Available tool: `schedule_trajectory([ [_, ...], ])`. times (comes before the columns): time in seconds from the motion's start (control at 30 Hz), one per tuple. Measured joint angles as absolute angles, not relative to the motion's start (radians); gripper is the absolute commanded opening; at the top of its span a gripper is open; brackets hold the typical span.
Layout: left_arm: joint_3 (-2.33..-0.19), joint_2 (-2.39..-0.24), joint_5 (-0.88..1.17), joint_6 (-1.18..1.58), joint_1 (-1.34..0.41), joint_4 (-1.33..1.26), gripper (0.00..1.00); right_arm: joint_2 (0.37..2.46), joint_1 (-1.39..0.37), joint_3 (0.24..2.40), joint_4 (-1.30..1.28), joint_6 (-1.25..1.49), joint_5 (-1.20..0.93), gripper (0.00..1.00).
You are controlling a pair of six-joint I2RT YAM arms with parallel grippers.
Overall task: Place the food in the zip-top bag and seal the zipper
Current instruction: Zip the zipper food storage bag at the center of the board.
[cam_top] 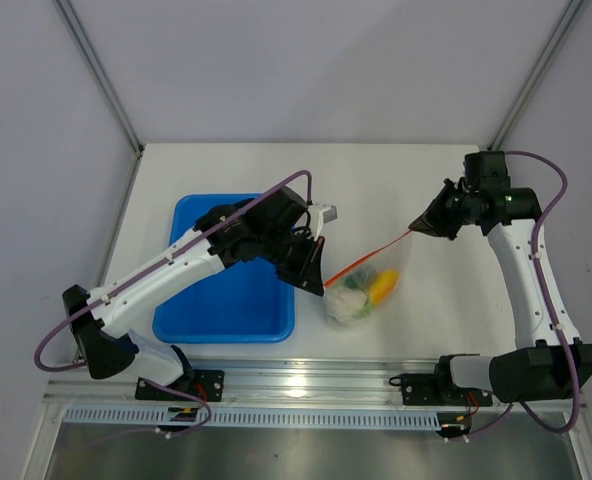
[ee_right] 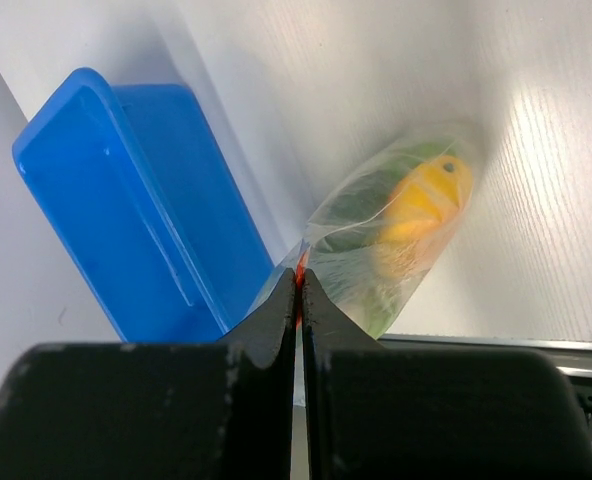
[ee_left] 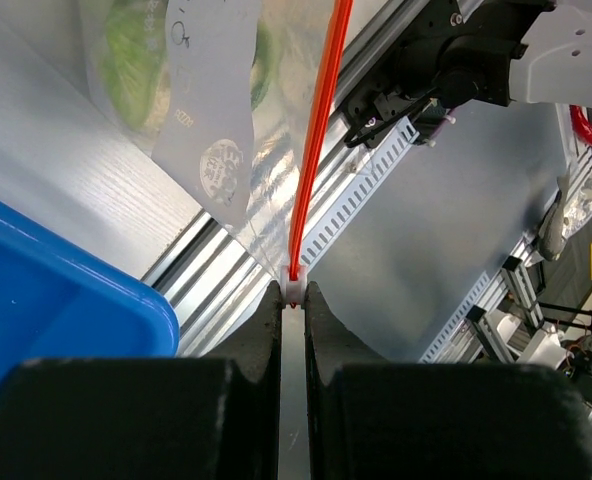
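Pinching the zipper [cam_top: 371, 252] at both ends: left end in the left tool [cam_top: 314, 268], right end in the right tool [cam_top: 416, 228]. On the left, closed down to a narrow slit, with the small white zipper slider on the thin orange-red strip between the fingers. On the right, closed tight, a sliver of red strip caught at the fingertips. Pulled taut and straight between the 2 tools, about level at both ends. Carrying the clear bag [cam_top: 361, 290] below the strip, just right of the blue tray [cam_top: 206, 300], over the white bench [cam_top: 396, 180]. Inside, an orange-yellow fruit [cam_top: 382, 285] toward the right and a white-and-green cabbage [cam_top: 348, 303] toward the left, touching each other at the bag's bottom. More green beside them, too blurred to name. Cannot tell whether resting on the bench or hanging just clear of it. In the left wrist view, a printed white patch on the crinkly bag wall, left of the strip.
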State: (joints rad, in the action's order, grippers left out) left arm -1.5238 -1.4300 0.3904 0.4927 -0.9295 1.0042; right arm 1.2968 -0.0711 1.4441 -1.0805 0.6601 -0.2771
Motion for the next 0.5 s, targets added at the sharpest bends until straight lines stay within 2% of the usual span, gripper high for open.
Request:
schedule_trajectory([
  [0.07,-1.518,-1.43,0.387,0.493,-0.929,1.003,0.26,1.291,-0.071,1.444,-1.081,0.661,-0.277,0.0],
  [0.13,-1.517,-1.429,0.387,0.494,-0.929,1.005,0.42,1.288,-0.07,1.444,-1.079,0.661,-0.273,0.0],
  [0.27,-1.528,-1.425,0.381,0.487,-0.929,1.011,0.67,1.285,-0.062,1.439,-1.055,0.681,-0.267,0.0],
  [0.3,-1.543,-1.43,0.371,0.483,-0.93,1.016,0.99,1.285,-0.061,1.434,-1.047,0.688,-0.267,0.0],
  [0.5,-1.724,-1.477,0.252,0.468,-0.931,1.066,0.99,1.314,-0.058,1.413,-1.001,0.748,-0.266,0.0],
])
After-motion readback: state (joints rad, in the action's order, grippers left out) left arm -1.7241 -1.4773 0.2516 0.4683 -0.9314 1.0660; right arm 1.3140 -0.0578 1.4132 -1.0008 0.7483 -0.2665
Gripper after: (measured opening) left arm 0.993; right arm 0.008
